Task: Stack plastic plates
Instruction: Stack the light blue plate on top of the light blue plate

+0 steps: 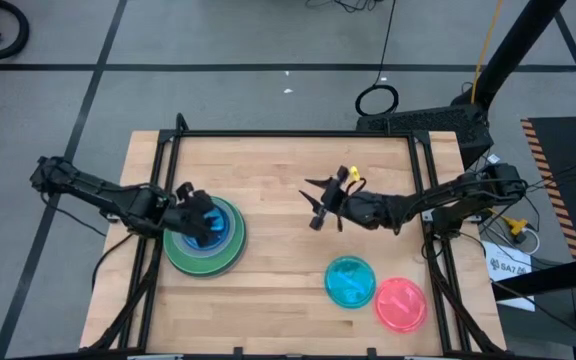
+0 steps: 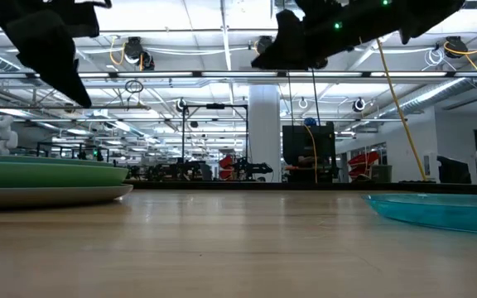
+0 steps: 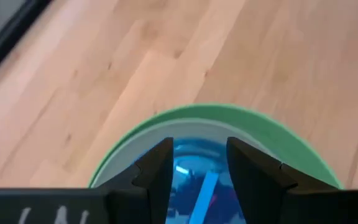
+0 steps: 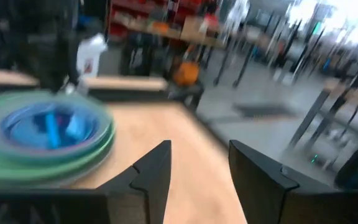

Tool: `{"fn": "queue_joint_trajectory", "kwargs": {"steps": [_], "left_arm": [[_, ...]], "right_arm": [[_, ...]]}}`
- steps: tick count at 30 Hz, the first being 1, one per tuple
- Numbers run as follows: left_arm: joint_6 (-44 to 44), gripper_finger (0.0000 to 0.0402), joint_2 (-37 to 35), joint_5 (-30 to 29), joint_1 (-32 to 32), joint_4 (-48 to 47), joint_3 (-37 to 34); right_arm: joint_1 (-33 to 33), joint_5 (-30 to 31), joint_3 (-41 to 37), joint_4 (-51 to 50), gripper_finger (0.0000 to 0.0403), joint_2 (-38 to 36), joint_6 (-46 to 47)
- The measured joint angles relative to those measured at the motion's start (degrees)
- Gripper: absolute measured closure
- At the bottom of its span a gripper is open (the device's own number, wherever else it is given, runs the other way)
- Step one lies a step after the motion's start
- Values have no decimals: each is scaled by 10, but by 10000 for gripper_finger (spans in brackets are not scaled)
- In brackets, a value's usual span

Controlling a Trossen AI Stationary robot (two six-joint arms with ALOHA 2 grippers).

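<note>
your left gripper (image 1: 208, 225) over the plate stack (image 1: 230, 250) at table (image 1: 278, 200) left, fingers apart, nothing held, blue plate (image 1: 230, 222) topmost, your right gripper (image 1: 318, 205) mid-table, raised, fingers apart, empty, cyan plate (image 1: 350, 281) and pink plate (image 1: 401, 303) near right, touching

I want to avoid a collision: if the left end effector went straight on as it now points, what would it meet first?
Most likely the blue plate topping the stack; the left end effector hangs open just above it, though the depth is unclear.
</note>
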Motion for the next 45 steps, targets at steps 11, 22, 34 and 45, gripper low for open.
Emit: {"fn": "queue_joint_trajectory", "kwargs": {"steps": [11,22,34,45], "left_arm": [[51,245,0,-23,-6,25,0],[49,245,0,-24,-6,25,0],[35,245,0,-24,-6,27,0],[34,245,0,-24,-6,27,0]], "right_arm": [[1,-240,157,-510,248,1,380],[49,-432,157,-890,248,1,651],[66,-463,48,-836,248,1,689],[66,-431,12,-749,248,0,688]]}}
